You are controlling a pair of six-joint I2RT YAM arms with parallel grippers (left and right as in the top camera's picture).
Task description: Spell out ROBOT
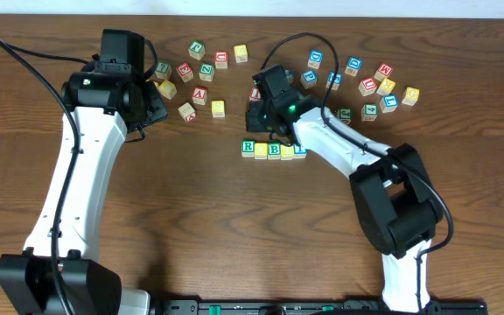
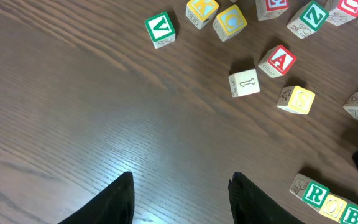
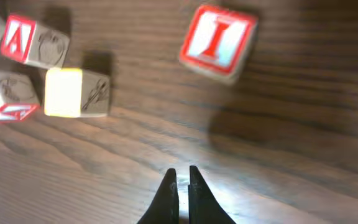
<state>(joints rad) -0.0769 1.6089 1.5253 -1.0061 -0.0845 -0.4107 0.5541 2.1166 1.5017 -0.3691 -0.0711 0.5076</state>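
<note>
Five cubes stand in a row at the table's middle: green R, a yellow cube, green B, a second yellow cube and blue T, the last partly under the right arm. The left wrist view shows the row's start at lower right, with R first. My right gripper is shut on nothing, just above the row. My left gripper hangs open over bare wood at the left, well apart from the row.
Loose cubes lie in a group at the back left and another at the back right. A red I cube and a yellow cube lie ahead of the right fingers. The table's front half is bare wood.
</note>
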